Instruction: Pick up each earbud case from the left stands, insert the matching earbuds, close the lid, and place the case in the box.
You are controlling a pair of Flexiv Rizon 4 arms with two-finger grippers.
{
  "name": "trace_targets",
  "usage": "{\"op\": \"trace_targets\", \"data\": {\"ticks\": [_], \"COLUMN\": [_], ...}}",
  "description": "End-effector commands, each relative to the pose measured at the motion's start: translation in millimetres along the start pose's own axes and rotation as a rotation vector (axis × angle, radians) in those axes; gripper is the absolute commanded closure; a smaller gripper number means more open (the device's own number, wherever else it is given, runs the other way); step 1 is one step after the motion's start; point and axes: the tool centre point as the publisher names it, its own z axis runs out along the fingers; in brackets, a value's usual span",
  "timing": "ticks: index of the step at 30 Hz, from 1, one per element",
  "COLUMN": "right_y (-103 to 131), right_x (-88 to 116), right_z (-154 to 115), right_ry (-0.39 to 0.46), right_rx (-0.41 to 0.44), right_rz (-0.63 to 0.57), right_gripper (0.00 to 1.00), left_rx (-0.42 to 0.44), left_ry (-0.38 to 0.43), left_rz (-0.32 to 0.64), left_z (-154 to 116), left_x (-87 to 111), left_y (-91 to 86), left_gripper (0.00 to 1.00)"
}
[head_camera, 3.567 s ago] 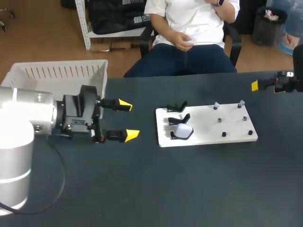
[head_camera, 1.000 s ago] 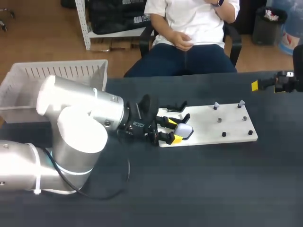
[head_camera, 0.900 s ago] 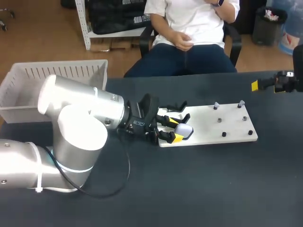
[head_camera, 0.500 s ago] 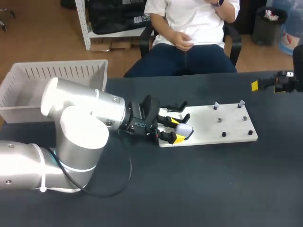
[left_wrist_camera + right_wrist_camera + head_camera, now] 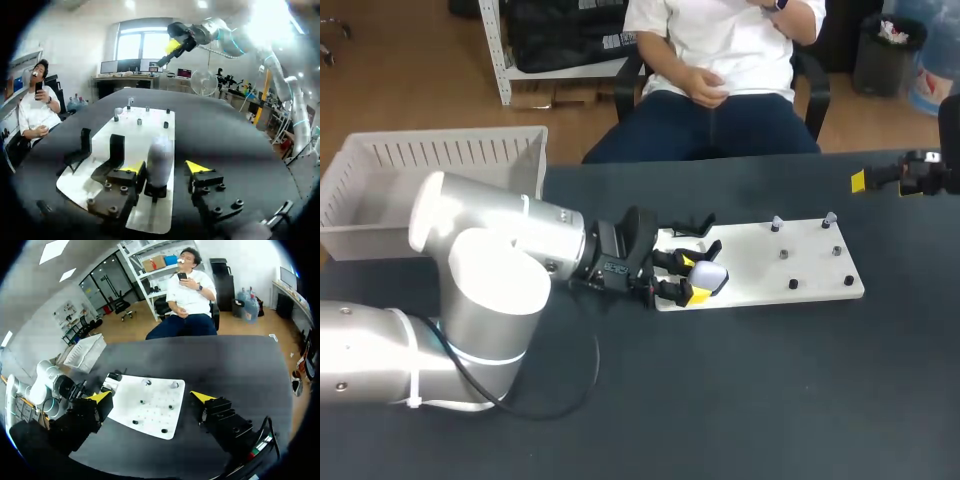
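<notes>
A white earbud case stands upright in a black stand on the white board. My left gripper reaches in from the left with its fingers on either side of the case. In the left wrist view the case sits between the yellow tips of that gripper. One tip is close against the case and the other stands apart, so the gripper is open. A second black stand behind is empty. My right gripper hangs wide open at the table's far right, and the right wrist view shows this gripper holding nothing.
A white slatted box stands at the back left of the table. Several small pegs rise from the board's right half, two with pale tips. A person sits beyond the far edge, not touching the table.
My left arm came from beside the box to the board. Over the last second its fingers narrowed around the case. The right arm has not moved.
</notes>
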Motion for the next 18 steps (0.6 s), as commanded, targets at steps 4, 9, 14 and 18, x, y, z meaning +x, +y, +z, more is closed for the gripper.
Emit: {"op": "trace_targets", "data": {"ticks": [4, 9, 14, 18], "right_y": [-0.2, -0.2, -0.2, -0.2], "right_x": [0.4, 0.4, 0.4, 0.4], "right_z": [-0.2, -0.2, -0.2, -0.2], "right_ry": [0.0, 0.0, 0.0, 0.0], "right_rx": [0.0, 0.0, 0.0, 0.0], "right_rz": [-0.001, -0.001, -0.001, -0.001], "right_gripper": [0.0, 0.0, 0.0, 0.0], "left_rx": [0.001, 0.006, 0.012, 0.012], "left_ry": [-0.006, -0.006, -0.006, -0.002], "left_rz": [0.002, 0.007, 0.007, 0.006], "left_z": [3.6, 5.8, 6.4, 6.4], "left_x": [1.0, -0.4, 0.3, 0.9], "left_y": [2.2, 0.8, -0.3, -0.6], "left_gripper": [0.53, 0.59, 0.9, 1.0]}}
